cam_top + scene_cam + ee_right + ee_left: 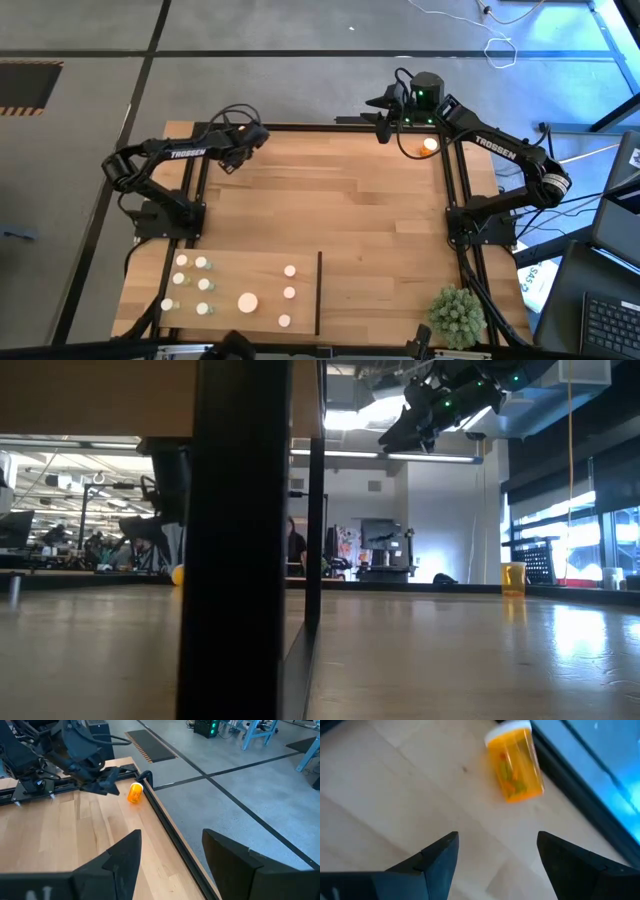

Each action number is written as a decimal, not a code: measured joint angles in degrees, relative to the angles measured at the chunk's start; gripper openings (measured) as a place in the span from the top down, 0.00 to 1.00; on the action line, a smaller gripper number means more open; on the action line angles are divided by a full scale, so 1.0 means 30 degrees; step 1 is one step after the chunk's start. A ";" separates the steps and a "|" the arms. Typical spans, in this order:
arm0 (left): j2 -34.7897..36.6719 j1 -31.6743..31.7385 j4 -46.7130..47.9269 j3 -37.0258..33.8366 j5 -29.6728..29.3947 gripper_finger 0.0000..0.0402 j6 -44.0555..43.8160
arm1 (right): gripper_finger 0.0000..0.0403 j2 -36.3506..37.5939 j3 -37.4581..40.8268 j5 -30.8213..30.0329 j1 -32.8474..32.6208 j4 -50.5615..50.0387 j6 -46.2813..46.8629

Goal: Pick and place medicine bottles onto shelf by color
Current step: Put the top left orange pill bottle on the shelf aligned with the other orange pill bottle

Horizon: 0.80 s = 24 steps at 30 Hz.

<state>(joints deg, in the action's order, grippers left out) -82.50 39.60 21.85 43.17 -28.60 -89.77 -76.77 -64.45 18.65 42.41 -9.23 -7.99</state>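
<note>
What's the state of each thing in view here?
left gripper: fingers open, empty, near orange bottle
orange bottle: loose on tabletop by the edge
second orange bottle: upright, near right arm
right gripper: fingers open, empty
sorted bottles: upright on shelf, left of divider

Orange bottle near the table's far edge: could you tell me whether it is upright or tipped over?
Upright: in the low view the orange bottle stands on its base, taller than wide.
</note>
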 joint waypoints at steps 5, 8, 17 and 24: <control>0.0000 0.0262 -0.1715 -0.0941 -0.0678 0.34 -0.0351 | 0.47 0.0000 0.0000 -0.0004 -0.0002 -0.0003 0.0000; 0.0000 0.0451 -0.3464 -0.1732 -0.0627 0.34 -0.0382 | 0.47 0.0000 0.0000 0.0000 -0.0006 -0.0001 0.0000; 0.0000 0.1089 -0.8675 -0.4267 -0.0562 0.34 0.0172 | 0.47 0.0000 0.0000 -0.0003 -0.0006 0.0000 0.0000; -0.0064 0.1803 -1.0514 -0.4710 -0.0514 0.34 0.1098 | 0.47 -0.0003 0.0000 0.0000 0.0000 0.0000 -0.0002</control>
<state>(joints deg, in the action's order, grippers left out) -82.69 45.01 -9.69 29.04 -30.14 -86.48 -76.78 -64.45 18.65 42.41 -9.23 -8.00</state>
